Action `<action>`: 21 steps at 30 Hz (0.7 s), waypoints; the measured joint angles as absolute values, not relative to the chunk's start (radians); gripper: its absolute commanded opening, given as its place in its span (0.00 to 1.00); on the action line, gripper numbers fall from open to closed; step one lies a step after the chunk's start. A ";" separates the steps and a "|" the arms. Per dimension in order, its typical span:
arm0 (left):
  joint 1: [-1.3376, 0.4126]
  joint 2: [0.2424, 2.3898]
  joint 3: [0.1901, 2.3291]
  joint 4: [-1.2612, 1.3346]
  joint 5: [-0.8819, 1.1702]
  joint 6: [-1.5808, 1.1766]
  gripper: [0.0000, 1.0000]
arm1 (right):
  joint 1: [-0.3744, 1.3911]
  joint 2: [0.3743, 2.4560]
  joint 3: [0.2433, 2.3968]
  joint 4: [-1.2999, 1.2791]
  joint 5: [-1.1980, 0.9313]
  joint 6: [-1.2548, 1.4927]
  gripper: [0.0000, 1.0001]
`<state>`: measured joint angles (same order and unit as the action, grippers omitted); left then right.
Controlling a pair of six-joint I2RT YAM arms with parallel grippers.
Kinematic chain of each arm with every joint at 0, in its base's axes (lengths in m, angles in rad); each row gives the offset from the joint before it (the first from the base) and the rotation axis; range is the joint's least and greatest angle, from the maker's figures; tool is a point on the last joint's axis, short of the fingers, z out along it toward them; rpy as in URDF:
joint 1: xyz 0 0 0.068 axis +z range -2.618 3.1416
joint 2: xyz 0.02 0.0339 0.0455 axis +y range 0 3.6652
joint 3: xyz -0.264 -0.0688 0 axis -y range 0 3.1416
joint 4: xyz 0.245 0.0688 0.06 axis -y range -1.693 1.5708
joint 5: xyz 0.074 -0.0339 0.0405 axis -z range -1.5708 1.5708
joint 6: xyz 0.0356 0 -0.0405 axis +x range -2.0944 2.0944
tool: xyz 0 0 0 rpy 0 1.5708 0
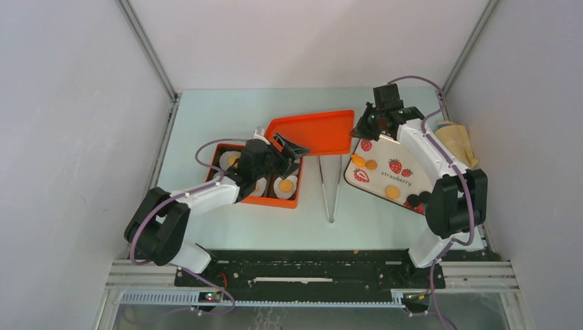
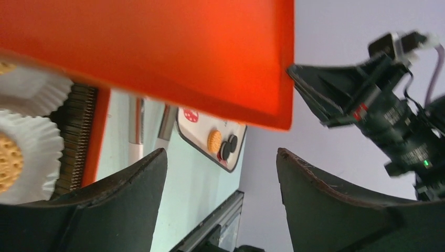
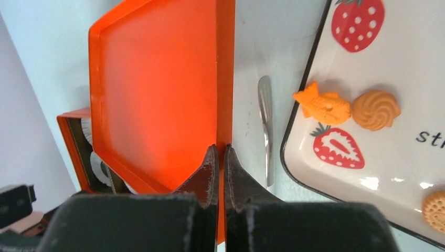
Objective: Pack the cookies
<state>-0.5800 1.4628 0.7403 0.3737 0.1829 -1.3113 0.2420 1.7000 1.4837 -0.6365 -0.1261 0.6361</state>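
The orange box [image 1: 275, 201] holds white paper cups with round cookies [image 1: 286, 185] in them; one such cookie shows in the left wrist view [image 2: 9, 161]. More cookies [image 1: 371, 164] lie on the strawberry tray [image 1: 385, 180], and show in the right wrist view [image 3: 375, 109]. My right gripper [image 3: 220, 149] is shut on the right rim of the orange lid [image 3: 157, 89], which hangs tilted behind the box [image 1: 316, 130]. My left gripper [image 2: 220, 157] is open and empty, just under the lid's near edge [image 2: 157, 47], above the box's right end [image 1: 292, 148].
Metal tongs [image 1: 330, 185] lie on the table between box and tray. An orange fish-shaped piece [image 3: 322, 105] and two black sandwich cookies [image 1: 418, 199] are on the tray. A beige cloth [image 1: 457, 141] lies at the far right edge.
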 measured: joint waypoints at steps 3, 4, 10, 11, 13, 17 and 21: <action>-0.582 1.468 0.748 0.337 0.129 -1.314 0.81 | 0.261 1.658 1.443 -0.623 -0.138 0.646 0.00; -0.583 1.472 0.750 0.330 0.119 -1.317 0.81 | 0.268 1.647 1.434 -0.622 -0.139 0.650 0.00; -0.598 1.536 0.772 0.316 0.082 -1.345 0.81 | 0.337 1.581 1.397 -0.617 -0.134 0.669 0.00; -0.599 1.546 0.775 0.312 0.078 -1.348 0.80 | 0.352 1.566 1.387 -0.617 -0.130 0.673 0.00; -0.600 1.559 0.778 0.300 0.068 -1.354 0.80 | 0.388 1.529 1.365 -0.620 -0.112 0.682 0.00; -0.600 1.560 0.791 0.287 0.044 -1.359 0.76 | 0.445 1.459 1.330 -0.654 -0.056 0.685 0.00; -0.600 1.530 0.799 0.234 -0.001 -1.342 0.69 | 0.505 1.379 1.254 -0.657 -0.034 0.693 0.00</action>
